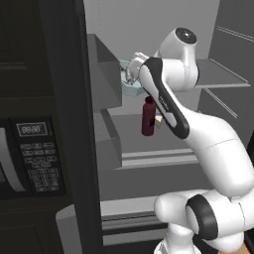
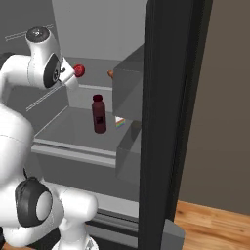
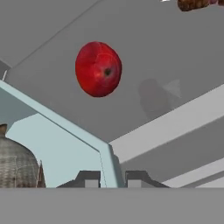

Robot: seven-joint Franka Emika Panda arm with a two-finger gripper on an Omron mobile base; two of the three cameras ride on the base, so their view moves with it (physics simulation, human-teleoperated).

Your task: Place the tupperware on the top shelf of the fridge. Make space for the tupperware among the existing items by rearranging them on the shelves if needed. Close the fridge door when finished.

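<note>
Hand view shows the jaws pinched tight on the tupperware (image 3: 65,144) rim, beside the red fruit (image 3: 98,68).

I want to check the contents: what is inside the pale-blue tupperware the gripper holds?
In the tupperware, a greyish food lump shows at its left; the gripper clamps its wall. The rest is out of frame.

One red apple (image 3: 98,68), one dark-red bottle (image 2: 99,114), one pale-blue tub (image 1: 130,84), one small rainbow-striped wedge (image 2: 120,123), one brown skewer (image 3: 194,4), two grey shelves in the fridge (image 2: 166,122), one microwave (image 1: 30,154) at left
</note>
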